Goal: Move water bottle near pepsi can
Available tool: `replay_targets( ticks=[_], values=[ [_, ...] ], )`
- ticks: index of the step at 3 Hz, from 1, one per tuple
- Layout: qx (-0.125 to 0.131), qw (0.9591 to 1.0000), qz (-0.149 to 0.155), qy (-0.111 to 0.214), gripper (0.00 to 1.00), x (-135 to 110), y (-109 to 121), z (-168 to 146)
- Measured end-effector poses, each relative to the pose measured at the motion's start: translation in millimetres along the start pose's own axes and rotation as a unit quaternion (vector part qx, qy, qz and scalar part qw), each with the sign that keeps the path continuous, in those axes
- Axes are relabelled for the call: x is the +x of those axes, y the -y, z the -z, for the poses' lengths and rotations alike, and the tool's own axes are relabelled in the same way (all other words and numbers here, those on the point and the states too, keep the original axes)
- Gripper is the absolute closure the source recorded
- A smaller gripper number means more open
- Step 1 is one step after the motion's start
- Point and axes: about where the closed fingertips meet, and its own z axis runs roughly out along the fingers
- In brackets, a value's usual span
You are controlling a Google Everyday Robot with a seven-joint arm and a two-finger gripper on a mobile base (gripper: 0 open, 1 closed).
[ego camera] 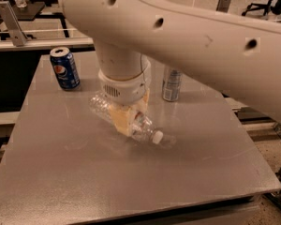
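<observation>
The water bottle [139, 125] is a clear ribbed bottle lying on its side near the middle of the grey table [84, 182], white cap [157, 136] pointing to the front right. My gripper [131, 114] comes down from the big white arm and is shut on the bottle's middle, its yellowish fingers [122, 120] on either side of the bottle. The label band is partly hidden by the gripper. The pepsi can [64, 68], blue with the round logo and a silver top, stands upright at the table's back left, well apart from the bottle.
A taller, slim silver-grey can [171, 83] stands upright just behind and to the right of the gripper. The white arm [201, 41] covers the upper right of the view. Metal frames and a dark gap lie behind the table's back edge.
</observation>
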Motion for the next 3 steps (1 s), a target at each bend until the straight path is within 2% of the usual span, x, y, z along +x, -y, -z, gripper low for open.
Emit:
replay_targets(
  ticks=[1,2,3],
  values=[
    [-0.002,0.9995,0.011,0.029,1.00,-44.0,33.1,21.1],
    [-0.011,0.9988,0.025,0.041,1.00,-87.6,56.5,19.5],
    [-0.015,0.9984,0.039,0.037,0.97,-115.7,64.7,6.9]
  ],
)
